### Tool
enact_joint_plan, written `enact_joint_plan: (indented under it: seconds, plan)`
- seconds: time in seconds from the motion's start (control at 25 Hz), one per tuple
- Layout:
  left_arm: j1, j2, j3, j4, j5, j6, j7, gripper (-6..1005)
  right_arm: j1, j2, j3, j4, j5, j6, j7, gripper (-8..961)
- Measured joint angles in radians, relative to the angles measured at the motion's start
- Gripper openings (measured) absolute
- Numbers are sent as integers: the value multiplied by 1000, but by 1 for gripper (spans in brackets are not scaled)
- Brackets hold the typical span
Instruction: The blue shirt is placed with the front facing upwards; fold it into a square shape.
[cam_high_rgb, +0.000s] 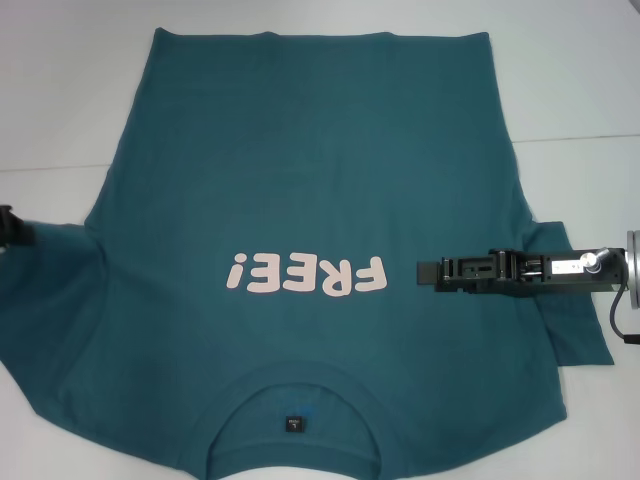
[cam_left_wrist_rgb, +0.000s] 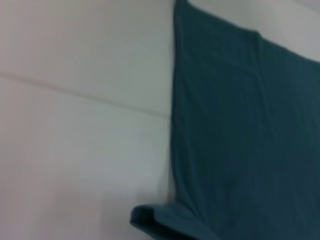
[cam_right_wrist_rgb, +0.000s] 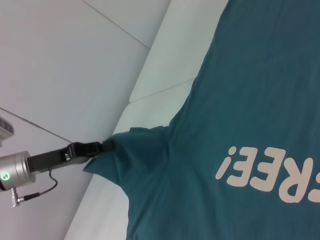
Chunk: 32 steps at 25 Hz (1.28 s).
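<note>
One shirt (cam_high_rgb: 320, 200) lies on one table (cam_high_rgb: 60, 90). On the shirt: one print (cam_high_rgb: 305, 273) of five characters, one collar (cam_high_rgb: 295, 385), one neck tag (cam_high_rgb: 293, 424), two sleeves. Two grippers appear: the right gripper (cam_high_rgb: 428, 272) over the shirt beside the print, and the left gripper (cam_right_wrist_rgb: 102, 146) at the shirt's left sleeve.

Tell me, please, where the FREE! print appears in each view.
Head view: FREE! print at centre, upside down, right gripper beside it.
Left wrist view: not in it.
Right wrist view: lower right, cut off.
Shared landmark: left gripper pinching the blue shirt at a sleeve.
</note>
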Motion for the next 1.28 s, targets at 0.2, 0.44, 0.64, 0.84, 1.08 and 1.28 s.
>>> enact_joint_plan:
  seconds: [0.2,0.44,0.64,0.84,1.08,1.28]
  plan:
    - [-34,-10,66,3,52,53,-137,15,1,1,-2,0,0,3,0,594]
    - [-93,-49,77,-5,63,51,-170,15,-1,4,-4,0,-1,4,-1,595]
    - [-151,-55,79,-49,64,41,-183,14,-2,6,0,0,-3,4,-3,595]
    - [-196,-60,77,-124,64,-23,-186,15,-3,8,0,1,-3,4,-3,595]
    - [-221,-71,81,-183,54,-60,-131,31,-3,8,0,1,-5,4,0,595]
    - [-222,-77,124,-166,54,-44,-96,120,-3,7,0,1,-5,13,0,595]
